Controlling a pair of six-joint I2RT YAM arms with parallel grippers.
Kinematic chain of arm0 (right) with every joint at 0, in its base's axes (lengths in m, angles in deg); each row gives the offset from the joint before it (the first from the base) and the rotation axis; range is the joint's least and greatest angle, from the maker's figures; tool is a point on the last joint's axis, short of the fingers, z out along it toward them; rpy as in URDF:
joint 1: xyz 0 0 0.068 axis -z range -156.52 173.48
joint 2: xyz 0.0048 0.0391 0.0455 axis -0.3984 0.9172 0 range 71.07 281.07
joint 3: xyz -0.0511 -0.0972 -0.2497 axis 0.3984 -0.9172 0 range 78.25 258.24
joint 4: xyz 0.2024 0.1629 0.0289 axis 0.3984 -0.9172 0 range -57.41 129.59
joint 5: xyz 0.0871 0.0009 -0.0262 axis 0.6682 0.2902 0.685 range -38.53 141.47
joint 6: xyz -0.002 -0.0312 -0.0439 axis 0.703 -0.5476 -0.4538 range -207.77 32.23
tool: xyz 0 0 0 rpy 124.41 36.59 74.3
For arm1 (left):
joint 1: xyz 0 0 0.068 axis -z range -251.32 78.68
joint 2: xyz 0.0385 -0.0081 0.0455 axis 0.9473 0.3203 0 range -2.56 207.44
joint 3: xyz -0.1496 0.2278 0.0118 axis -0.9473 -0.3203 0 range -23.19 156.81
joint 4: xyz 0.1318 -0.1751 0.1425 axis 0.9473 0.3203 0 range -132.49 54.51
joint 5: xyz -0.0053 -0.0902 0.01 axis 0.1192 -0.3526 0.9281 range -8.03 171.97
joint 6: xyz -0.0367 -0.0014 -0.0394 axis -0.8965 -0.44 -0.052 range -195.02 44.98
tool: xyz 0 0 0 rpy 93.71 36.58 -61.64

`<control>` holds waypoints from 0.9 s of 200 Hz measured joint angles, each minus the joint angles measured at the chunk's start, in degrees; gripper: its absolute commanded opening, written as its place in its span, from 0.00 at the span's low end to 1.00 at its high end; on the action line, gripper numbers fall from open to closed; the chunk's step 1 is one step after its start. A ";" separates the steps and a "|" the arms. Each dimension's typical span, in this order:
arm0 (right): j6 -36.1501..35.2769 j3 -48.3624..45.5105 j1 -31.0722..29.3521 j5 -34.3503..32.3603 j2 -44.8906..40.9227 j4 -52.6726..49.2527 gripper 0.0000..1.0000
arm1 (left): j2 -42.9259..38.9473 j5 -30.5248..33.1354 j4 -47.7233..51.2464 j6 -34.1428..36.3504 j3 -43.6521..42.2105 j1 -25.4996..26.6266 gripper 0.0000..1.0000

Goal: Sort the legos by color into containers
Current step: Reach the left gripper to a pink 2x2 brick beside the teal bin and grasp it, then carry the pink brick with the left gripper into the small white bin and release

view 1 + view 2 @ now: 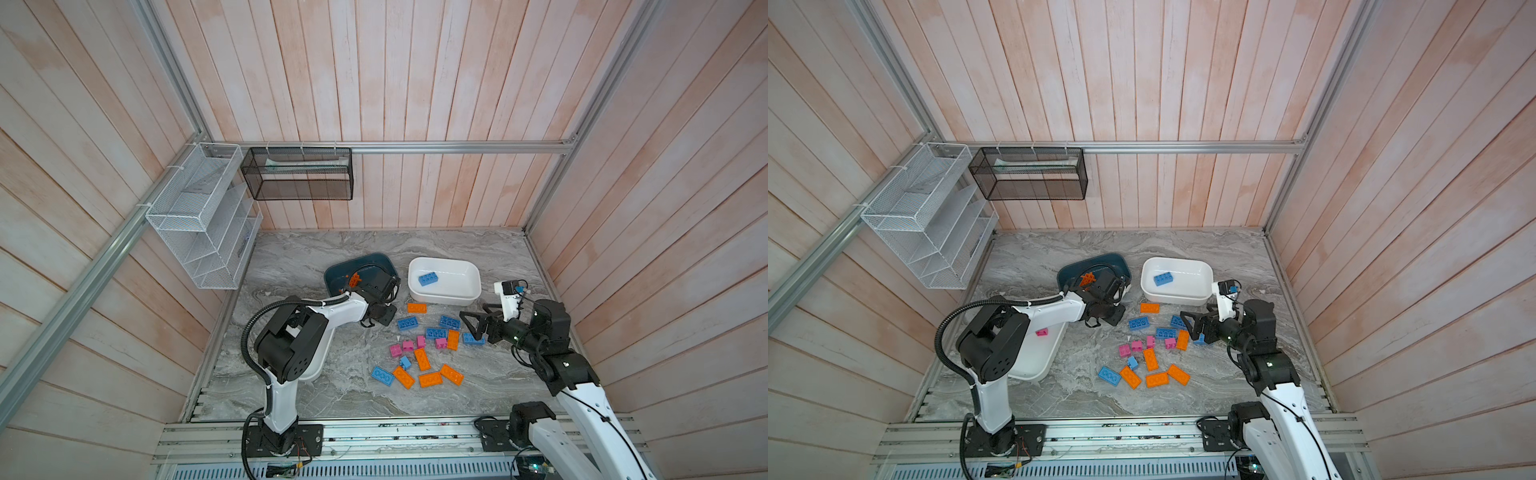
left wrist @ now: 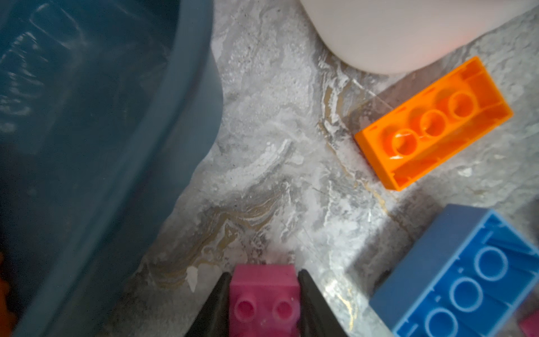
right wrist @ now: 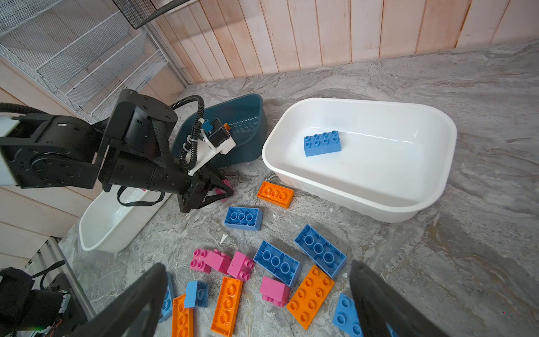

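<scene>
My left gripper (image 2: 264, 291) is shut on a small pink brick (image 2: 262, 280), low over the marble between the dark teal tub (image 1: 374, 259) and a white tub (image 1: 440, 297). That white tub holds one blue brick (image 1: 428, 278). A spiky orange piece (image 1: 1087, 278) lies in the teal tub. A second white tub (image 1: 1042, 357), under the left arm, holds a pink brick (image 1: 1042, 331). My right gripper (image 3: 256, 264) hangs open above the loose pile of blue, orange and pink bricks (image 1: 424, 345), gripping nothing.
A white wire rack (image 1: 203, 216) and a black mesh basket (image 1: 297, 172) hang on the wooden walls at the back left. An orange brick (image 2: 431, 125) and a blue one (image 2: 466, 280) lie close beside the left gripper. An aluminium rail (image 1: 374, 432) runs along the front.
</scene>
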 measured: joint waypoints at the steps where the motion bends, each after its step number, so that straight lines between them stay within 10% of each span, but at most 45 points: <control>1: 0.00 0.00 0.00 0.00 0.00 0.00 0.98 | 0.00 -0.02 0.02 0.00 0.00 0.00 0.32; 114: 0.70 0.09 0.00 0.66 1.03 0.35 0.98 | -25.99 0.96 17.46 -5.77 2.25 0.31 0.36; 180: 0.90 0.83 0.00 2.69 2.60 1.38 0.98 | -44.13 4.11 22.12 -10.71 -13.44 -18.27 0.38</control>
